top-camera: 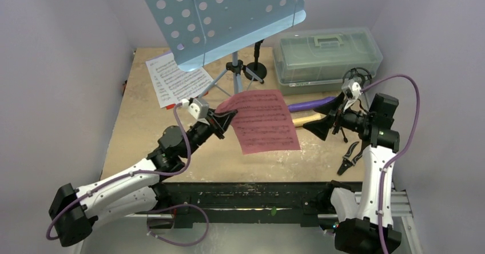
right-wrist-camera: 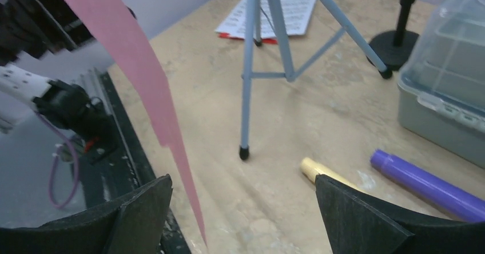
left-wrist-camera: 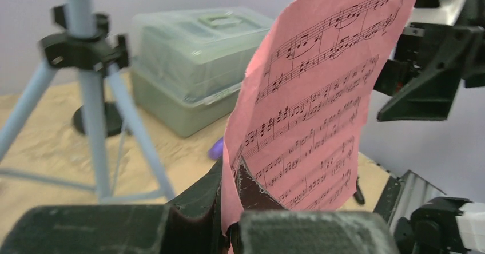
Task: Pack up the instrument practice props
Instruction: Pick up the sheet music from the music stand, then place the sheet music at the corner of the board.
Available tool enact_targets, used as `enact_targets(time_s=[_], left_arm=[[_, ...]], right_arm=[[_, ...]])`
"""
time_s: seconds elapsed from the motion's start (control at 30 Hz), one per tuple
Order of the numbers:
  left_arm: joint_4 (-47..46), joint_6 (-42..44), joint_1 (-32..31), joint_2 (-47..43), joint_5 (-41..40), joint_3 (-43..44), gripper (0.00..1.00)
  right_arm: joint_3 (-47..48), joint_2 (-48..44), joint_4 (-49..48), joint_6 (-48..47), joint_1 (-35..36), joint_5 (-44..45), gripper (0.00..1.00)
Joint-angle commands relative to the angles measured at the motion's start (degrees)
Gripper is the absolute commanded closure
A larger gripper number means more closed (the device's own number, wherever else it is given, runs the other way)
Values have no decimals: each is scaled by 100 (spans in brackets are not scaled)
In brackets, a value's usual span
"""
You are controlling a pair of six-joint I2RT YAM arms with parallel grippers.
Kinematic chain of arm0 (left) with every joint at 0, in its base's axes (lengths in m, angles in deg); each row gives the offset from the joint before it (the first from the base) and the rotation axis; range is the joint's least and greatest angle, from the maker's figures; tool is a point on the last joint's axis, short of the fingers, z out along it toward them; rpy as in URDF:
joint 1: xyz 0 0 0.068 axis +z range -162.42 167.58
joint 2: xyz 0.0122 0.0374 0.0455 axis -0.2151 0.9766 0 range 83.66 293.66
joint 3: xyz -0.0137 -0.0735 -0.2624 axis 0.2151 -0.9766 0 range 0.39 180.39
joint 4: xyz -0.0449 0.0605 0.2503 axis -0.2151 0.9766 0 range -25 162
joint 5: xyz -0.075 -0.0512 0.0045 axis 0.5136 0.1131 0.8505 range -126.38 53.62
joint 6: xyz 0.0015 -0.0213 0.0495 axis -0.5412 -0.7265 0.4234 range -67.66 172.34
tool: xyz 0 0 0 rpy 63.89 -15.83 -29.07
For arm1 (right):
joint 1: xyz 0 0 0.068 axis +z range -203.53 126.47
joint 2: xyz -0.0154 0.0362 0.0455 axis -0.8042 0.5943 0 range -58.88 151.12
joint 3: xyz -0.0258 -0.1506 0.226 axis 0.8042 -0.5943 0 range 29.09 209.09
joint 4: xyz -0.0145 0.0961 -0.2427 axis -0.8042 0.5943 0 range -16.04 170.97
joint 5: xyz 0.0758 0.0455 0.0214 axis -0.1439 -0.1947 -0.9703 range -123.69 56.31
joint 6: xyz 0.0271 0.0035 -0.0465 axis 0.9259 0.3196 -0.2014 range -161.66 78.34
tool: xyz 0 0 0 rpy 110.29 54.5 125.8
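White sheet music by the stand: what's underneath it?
A red folder edge peeks out beneath the white sheet music in the right wrist view; the rest of the folder is covered.

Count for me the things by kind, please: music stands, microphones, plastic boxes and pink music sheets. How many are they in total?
1 music stand
2 microphones: purple microphone, cream microphone
1 plastic box
1 pink music sheet
Total: 5

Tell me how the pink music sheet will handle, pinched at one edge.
Probably floppy: the pink paper sheet of printed music curls where the left tool pinches one edge. Likely very light, being a single thin sheet, so quick moves may make it flap. It could crease at the pinch.
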Motion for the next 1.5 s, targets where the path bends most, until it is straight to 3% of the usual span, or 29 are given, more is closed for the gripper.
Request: enact_targets(time_s=[0.0,0.23,0.33,0.47,0.77,1.07,1.47], left_arm=[[2275,-452,321,-721,-583,312,100],[4280,-461,342,-1099,-2705,804,100],[4571,-583,386,-918,-3559,907,100],[4583,-617,622,-620,-4123,962,100],[4133,-752,2365,-153,-3319,1085,100],[3289,-677,4268,884,-2299,1567,100],[2338,-269,5265,2861,-1772,2395,100]], right_arm=[[-720,-207,-1356,294,-34,803,1],[-1527,-1220,-2414,931,-83,1857,1],[-1590,-1358,-2512,1006,-79,2113,1],[-1627,-1427,-2554,875,-81,2465,1],[-1692,-1828,-2564,814,-76,2653,1],[-1648,-1592,-2489,796,-70,2443,1],[-1677,-1420,-2581,771,-79,2545,1]])
